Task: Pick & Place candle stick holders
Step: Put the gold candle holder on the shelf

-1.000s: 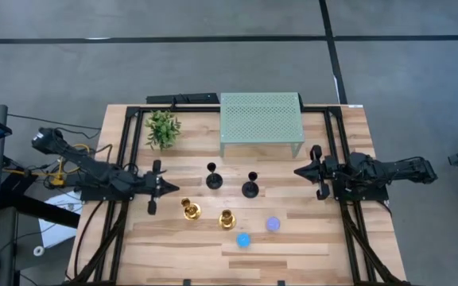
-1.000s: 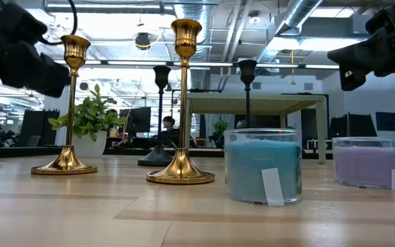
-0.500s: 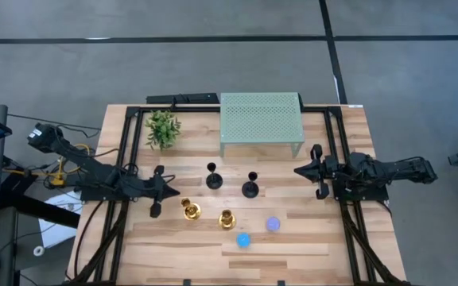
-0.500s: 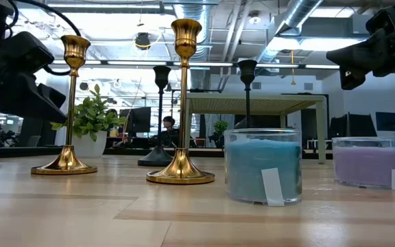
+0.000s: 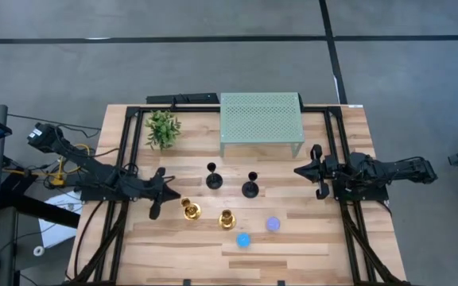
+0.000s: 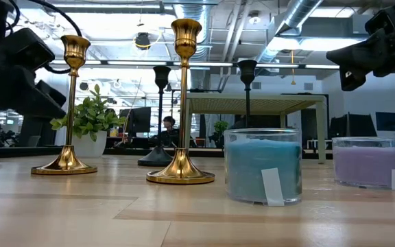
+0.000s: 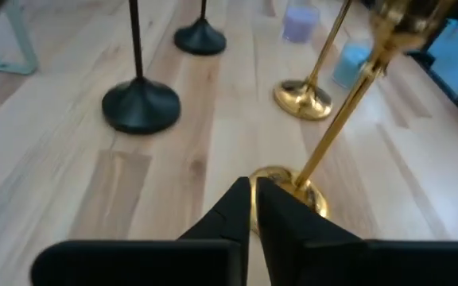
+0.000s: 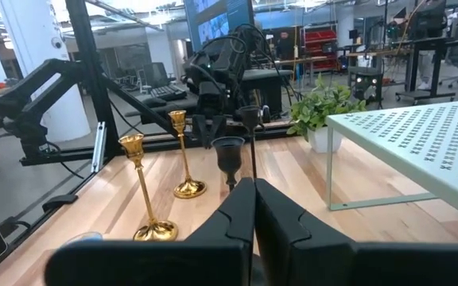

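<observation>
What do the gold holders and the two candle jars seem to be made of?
The gold holders look like polished metal, perhaps brass: bright mirror-like highlights. The blue jar and the purple jar look like clear glass filled with matte wax, since the walls show through.

Four candle stick holders, all upright on round flared bases with slim stems. Two matte black: left black holder [image 5: 213,179] and right black holder [image 5: 250,186], side by side but apart, just in front of the green perforated shelf. Two shiny gold: left gold holder [image 5: 190,210] and right gold holder [image 5: 227,218], a row nearer the front edge, also apart. Gold cups at the top look empty in the low view [image 6: 186,30]. None tipped or touching.
</observation>
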Controlling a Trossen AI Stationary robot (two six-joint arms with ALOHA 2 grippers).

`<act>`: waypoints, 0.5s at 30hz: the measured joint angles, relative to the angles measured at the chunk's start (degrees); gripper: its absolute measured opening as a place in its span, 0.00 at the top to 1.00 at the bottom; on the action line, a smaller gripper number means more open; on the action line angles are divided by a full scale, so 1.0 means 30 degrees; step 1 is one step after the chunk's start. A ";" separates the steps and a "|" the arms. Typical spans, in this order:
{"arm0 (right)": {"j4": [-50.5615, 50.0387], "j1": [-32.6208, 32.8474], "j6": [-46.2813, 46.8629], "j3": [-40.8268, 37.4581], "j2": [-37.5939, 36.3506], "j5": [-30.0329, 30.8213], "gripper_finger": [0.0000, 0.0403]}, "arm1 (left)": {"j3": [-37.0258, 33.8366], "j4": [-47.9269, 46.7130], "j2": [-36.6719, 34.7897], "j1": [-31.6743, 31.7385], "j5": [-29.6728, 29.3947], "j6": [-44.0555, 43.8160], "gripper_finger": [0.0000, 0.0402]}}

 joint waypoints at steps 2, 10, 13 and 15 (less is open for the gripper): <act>0.0000 0.0000 0.0001 0.0000 -0.0001 0.0000 1.00 | 0.0000 0.0876 0.0007 -0.0007 -0.0002 -0.0208 0.90; 0.0000 0.0000 0.0000 0.0000 -0.0004 0.0001 1.00 | 0.0000 0.1464 0.0462 -0.0007 0.0160 -0.0776 0.69; 0.0000 0.0000 0.0000 0.0000 -0.0002 0.0001 1.00 | 0.0000 0.1689 0.1262 -0.0001 0.0160 -0.1025 0.63; -0.0003 0.0000 0.0000 0.0000 -0.0007 0.0001 1.00 | 0.0000 0.2324 0.1996 -0.0007 0.0160 -0.1033 0.60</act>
